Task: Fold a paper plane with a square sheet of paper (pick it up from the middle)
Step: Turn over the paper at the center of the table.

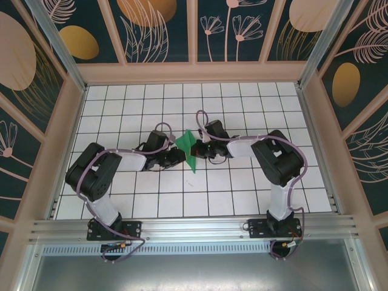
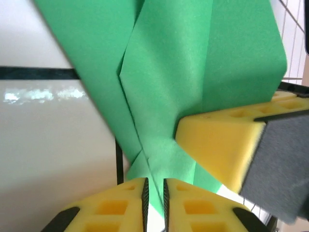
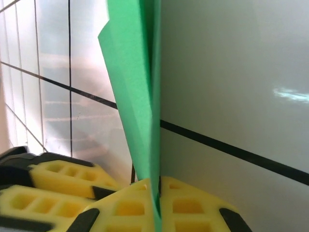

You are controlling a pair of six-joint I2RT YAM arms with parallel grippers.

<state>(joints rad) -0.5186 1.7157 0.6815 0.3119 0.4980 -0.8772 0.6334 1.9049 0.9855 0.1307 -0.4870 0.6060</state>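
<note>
Since the right gripper (image 3: 158, 193) pinches the paper (image 1: 190, 148) mid-frame but the left gripper (image 2: 154, 203) shows no certain grip, steady it before creasing.

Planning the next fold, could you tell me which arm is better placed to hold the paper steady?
Probably right: the right gripper is shut on the green paper; the left gripper shows a slight gap.

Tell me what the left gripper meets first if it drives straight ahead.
The folded green paper sheet between the fingertips of the left gripper; just beyond, probably a yellow finger of the right gripper, though depth is unclear.
</note>
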